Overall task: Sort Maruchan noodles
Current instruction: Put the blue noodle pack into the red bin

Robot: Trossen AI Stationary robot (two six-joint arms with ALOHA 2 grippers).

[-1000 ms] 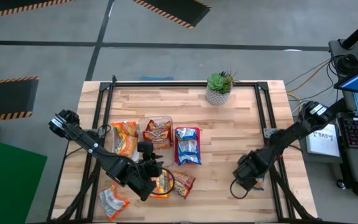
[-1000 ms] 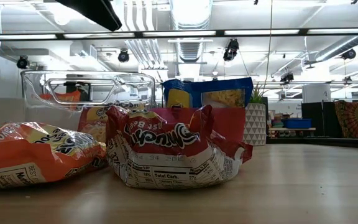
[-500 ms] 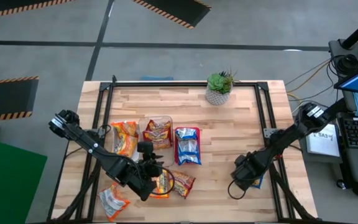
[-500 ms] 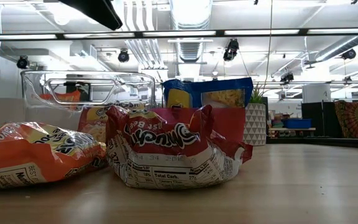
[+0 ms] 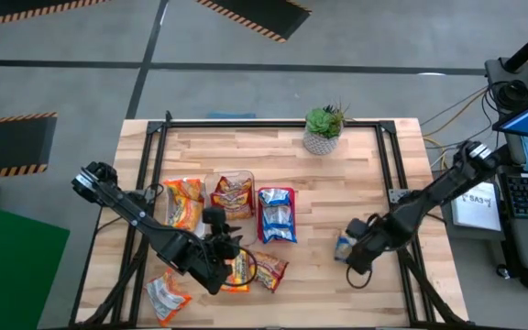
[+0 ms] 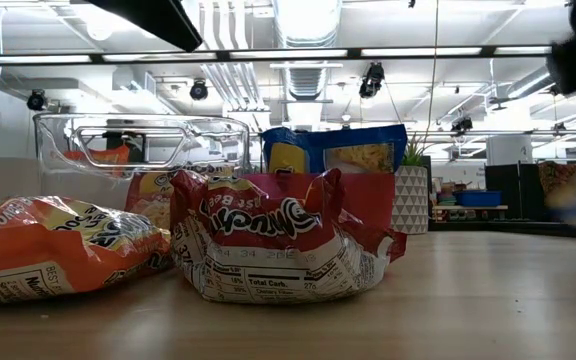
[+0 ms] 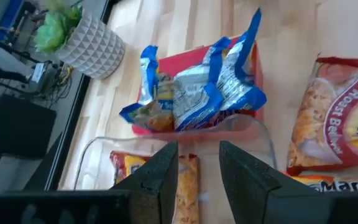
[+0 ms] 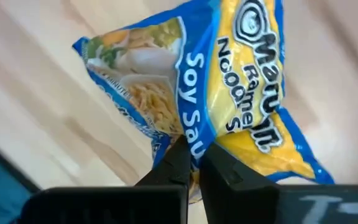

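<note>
Near the table's right edge, right claw (image 8: 194,163) pinches a blue noodle packet (image 8: 229,93).

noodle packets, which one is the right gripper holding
The blue-and-yellow soy sauce Maruchan packet, pinched at its edge by the shut right gripper near the table's right side; the other packets lie around the left gripper.

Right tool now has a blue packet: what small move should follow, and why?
Probably carry it left toward the red tray. The right tool is shut on the blue soy sauce packet, lifted off the wood, and the red tray already holds blue packets, so the colour matches.
</note>
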